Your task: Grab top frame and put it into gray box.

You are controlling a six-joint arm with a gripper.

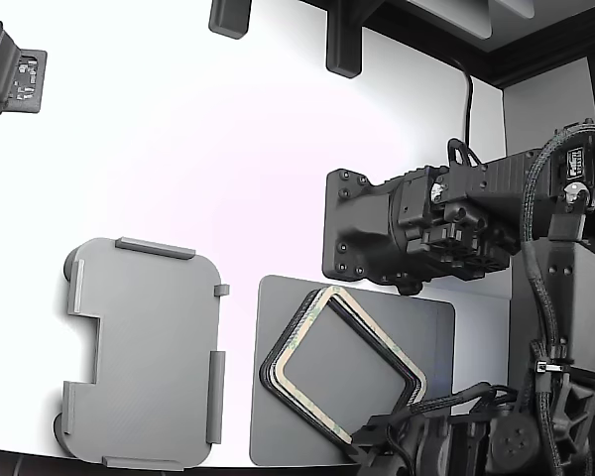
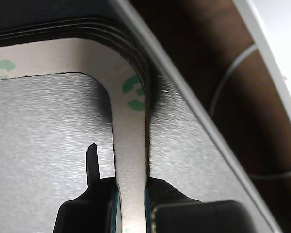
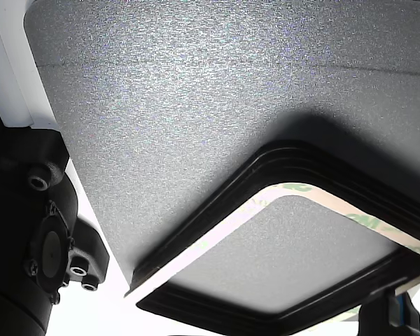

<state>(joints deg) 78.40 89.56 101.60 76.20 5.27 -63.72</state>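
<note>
one thin top frame (image 2: pixel 131 160) on the black frame pile (image 1: pixel 307 327), 3 o'clock of gray box (image 1: pixel 144 347); end effector (image 2: pixel 131 213) pinches its rail. looks light, bendy; edge grip suits.

A robot test bench in a lab or workshop

A bare white counter (image 1: pixel 208 149) carries only work pieces: a dark gray mat (image 1: pixel 431 327) under a pile of black-edged frames (image 1: pixel 342 367) at 5 o'clock, and a light gray plastic tray (image 1: pixel 144 352) at 7 o'clock. Black robot hardware (image 1: pixel 416 228) with bundled cables (image 1: pixel 545 297) stands at 3 o'clock, and black camera mounts (image 1: pixel 10 69) hang at 10 and 12 o'clock.
</note>
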